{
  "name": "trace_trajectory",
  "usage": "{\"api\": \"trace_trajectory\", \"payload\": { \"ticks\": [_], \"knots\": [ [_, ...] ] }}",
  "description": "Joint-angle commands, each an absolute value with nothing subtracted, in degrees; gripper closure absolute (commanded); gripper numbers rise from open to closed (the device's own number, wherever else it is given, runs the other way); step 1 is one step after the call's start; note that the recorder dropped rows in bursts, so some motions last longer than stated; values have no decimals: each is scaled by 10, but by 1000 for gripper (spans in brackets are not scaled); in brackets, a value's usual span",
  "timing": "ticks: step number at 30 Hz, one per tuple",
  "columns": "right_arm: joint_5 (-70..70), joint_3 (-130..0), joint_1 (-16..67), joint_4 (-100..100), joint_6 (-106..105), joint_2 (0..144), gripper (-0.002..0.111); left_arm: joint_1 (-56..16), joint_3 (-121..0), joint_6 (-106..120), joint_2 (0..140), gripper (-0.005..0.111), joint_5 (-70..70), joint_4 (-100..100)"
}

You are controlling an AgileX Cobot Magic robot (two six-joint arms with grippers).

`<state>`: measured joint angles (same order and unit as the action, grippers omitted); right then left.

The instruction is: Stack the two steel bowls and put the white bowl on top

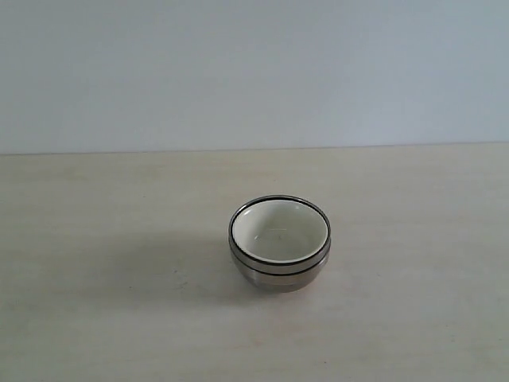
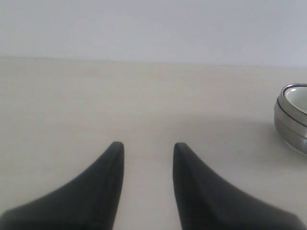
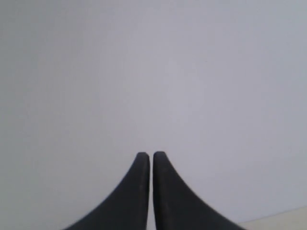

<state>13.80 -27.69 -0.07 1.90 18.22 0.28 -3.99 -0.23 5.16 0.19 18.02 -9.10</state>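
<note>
The white bowl [image 1: 278, 229] is sitting inside the steel bowls [image 1: 280, 269]. The whole pile is resting near the middle of the table [image 1: 95, 318], so the job is looking done. The left gripper [image 2: 147, 144] is hanging low over the table with its jaws partly open, holding nothing. The pile is sitting well off to one side of it. The right gripper [image 3: 151, 154] is pointing at the wall, with its jaws almost touching and holding nothing. If the left arm swings sideways while it is this low, it could bump the pile and knock the slippery bowls apart.
</note>
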Motion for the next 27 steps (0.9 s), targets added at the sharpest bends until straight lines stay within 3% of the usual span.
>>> {"api": "trace_trajectory", "payload": {
  "ticks": [1, 11, 27],
  "knots": [
    [87, -213, -6, 3, 183, 0, 108, -38, 0, 54, 0, 74, 181, -92],
    [0, 0, -6, 0, 211, 0, 108, -38, 0, 54, 0, 74, 181, -92],
    [48, 0, -6, 0, 190, 0, 108, -38, 0, 54, 0, 74, 181, -92]
  ]
}}
